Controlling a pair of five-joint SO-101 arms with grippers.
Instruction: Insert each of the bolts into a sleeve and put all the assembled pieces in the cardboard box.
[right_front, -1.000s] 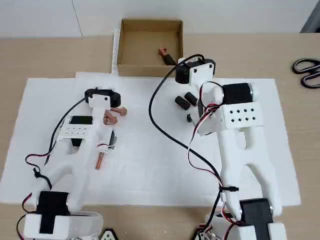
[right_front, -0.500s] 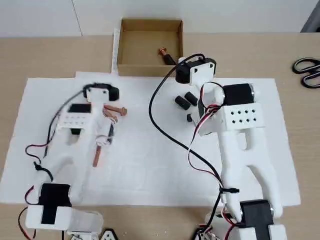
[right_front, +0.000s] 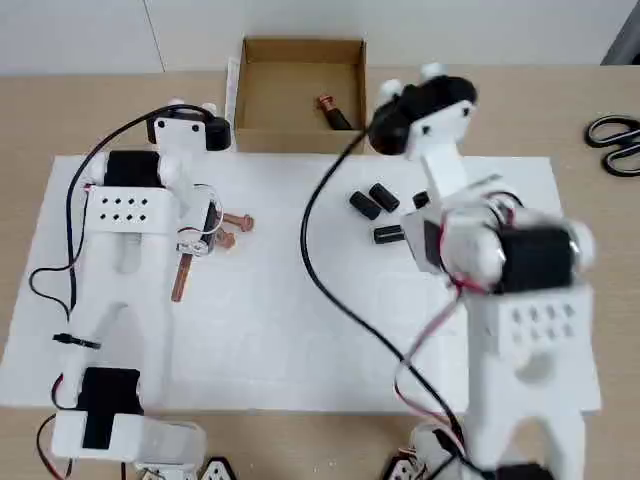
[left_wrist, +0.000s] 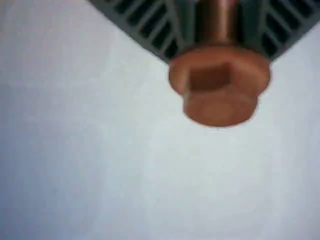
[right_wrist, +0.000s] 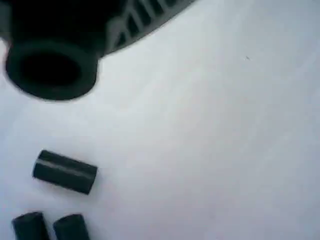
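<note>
My left gripper (right_front: 190, 252) is shut on a copper bolt (right_front: 180, 277) and holds it above the white sheet; in the left wrist view the bolt's head (left_wrist: 218, 85) sticks out of the ribbed jaws. Two loose bolts (right_front: 232, 228) lie just right of that gripper. My right gripper (right_front: 424, 208) is shut on a black sleeve (right_wrist: 50, 70), held off the sheet with its open end showing. Three more sleeves lie on the sheet: a pair (right_front: 373, 200) and a single one (right_front: 388, 235). The cardboard box (right_front: 300, 47) at the back holds one assembled piece (right_front: 333, 112).
The white sheet (right_front: 300, 330) covers the middle of the wooden table. Scissors (right_front: 615, 142) lie at the far right edge. A black cable (right_front: 315, 250) from the right arm loops over the sheet between the arms.
The left arm has lifted and swung left and back with the bolt in its gripper. The right arm has risen from the sleeves, carrying one, and its body has moved nearer and right.
</note>
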